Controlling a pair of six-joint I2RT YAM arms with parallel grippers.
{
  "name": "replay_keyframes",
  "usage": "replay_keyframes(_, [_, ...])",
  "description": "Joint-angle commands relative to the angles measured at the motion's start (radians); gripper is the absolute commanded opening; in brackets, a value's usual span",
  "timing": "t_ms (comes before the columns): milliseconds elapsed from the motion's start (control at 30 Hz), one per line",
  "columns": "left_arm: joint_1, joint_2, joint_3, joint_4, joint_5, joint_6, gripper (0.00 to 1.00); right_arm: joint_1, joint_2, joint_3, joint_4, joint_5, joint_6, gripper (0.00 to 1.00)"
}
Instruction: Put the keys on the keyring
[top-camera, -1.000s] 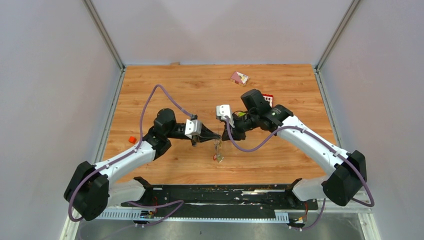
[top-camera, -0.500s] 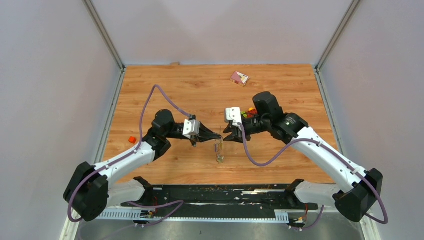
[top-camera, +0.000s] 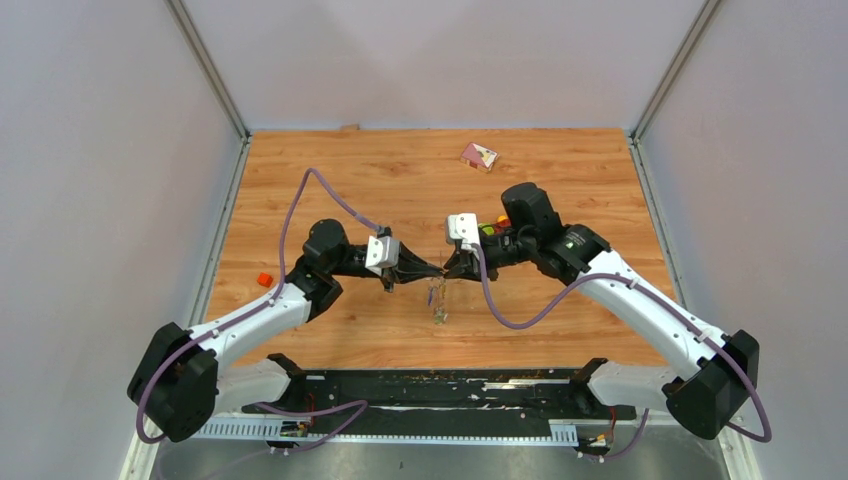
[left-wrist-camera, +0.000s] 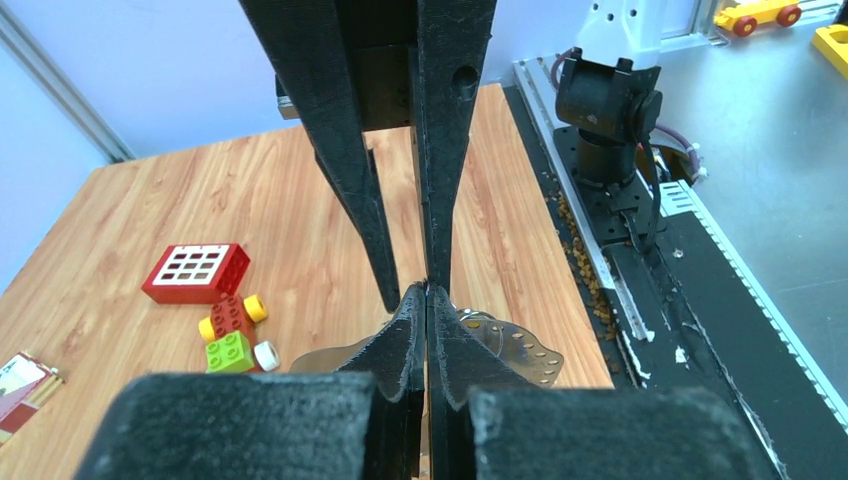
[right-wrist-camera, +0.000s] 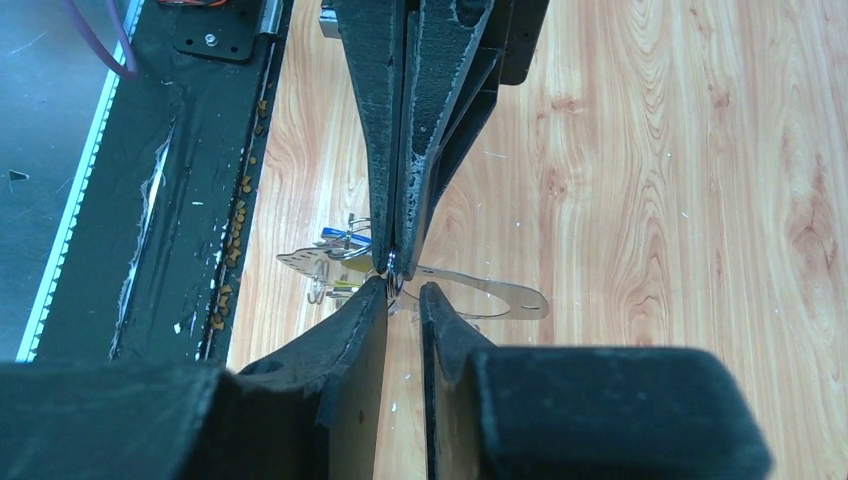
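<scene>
wood tabletop (top-camera: 330, 170) is your biggest landmark, and both arms meet over its middle, a touch toward 6 o'clock. your left gripper (left-wrist-camera: 427, 295) reaches in from 9 o'clock with its jaws pressed fully together. it looks to be pinching the keyring (left-wrist-camera: 515, 348) at its edge, so the flat grey loop sticks out past the tips. your right gripper (right-wrist-camera: 403, 295) comes in from 3 o'clock, tip to tip with the left, its jaws only a narrow slit apart and nothing clearly caught between them. the red block (left-wrist-camera: 197, 271) and the toy car (left-wrist-camera: 235, 330) sit close together, off toward 2 o'clock by the right arm. the keys (right-wrist-camera: 330, 262) hang just beside the meeting tips, on the 6 o'clock side. whether they are threaded yet can't be told from here.

the likely trouble is four fingertips crowding one thin ring. close the right now and you may nip the left's fingertips instead of metal, or nudge the loop out of that slim pinch and drop it. a tug toward 3 o'clock could twist the ring free, and swinging keys would make a clean catch harder.
</scene>
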Motion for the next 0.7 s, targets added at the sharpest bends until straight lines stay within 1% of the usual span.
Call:
replay_keyframes(0, [-0.002, 0.000, 0.002, 0.069, -0.006, -0.015, 0.00, -0.001, -0.001, 0.000, 0.048, -0.039, -0.001, 0.17])
replay_keyframes(67, [-0.003, -0.001, 0.001, 0.068, -0.009, -0.015, 0.00, -0.002, -0.003, 0.000, 0.048, -0.041, -0.002, 0.12])
replay_keyframes(167, [-0.002, -0.002, -0.003, 0.069, -0.022, -0.012, 0.00, -0.002, -0.010, -0.001, 0.051, -0.036, -0.004, 0.01])
replay_keyframes(267, [0.002, -0.004, -0.007, 0.060, -0.035, -0.002, 0.00, -0.002, -0.015, 0.005, 0.043, -0.007, -0.012, 0.00])
replay_keyframes(333, [0.009, -0.009, 0.005, 0.004, -0.048, 0.030, 0.00, -0.001, -0.011, 0.027, 0.009, 0.030, -0.032, 0.00])
replay_keyframes(367, [0.009, -0.014, 0.026, -0.057, -0.061, 0.091, 0.04, -0.001, -0.002, 0.045, -0.016, 0.054, -0.043, 0.00])
replay_keyframes(433, [0.009, -0.019, 0.078, -0.228, -0.099, 0.216, 0.18, 0.002, 0.023, 0.087, -0.072, 0.109, -0.054, 0.00])
replay_keyframes(500, [0.009, -0.015, 0.118, -0.332, -0.155, 0.277, 0.32, 0.009, 0.063, 0.137, -0.145, 0.166, -0.064, 0.00])
replay_keyframes(533, [0.009, -0.011, 0.132, -0.349, -0.191, 0.283, 0.37, 0.013, 0.083, 0.161, -0.174, 0.192, -0.065, 0.00])
replay_keyframes(600, [0.009, -0.002, 0.150, -0.356, -0.208, 0.282, 0.46, 0.017, 0.111, 0.189, -0.213, 0.227, -0.064, 0.00])
replay_keyframes(667, [0.008, 0.015, 0.162, -0.355, -0.197, 0.272, 0.51, 0.021, 0.122, 0.199, -0.220, 0.246, -0.052, 0.00])
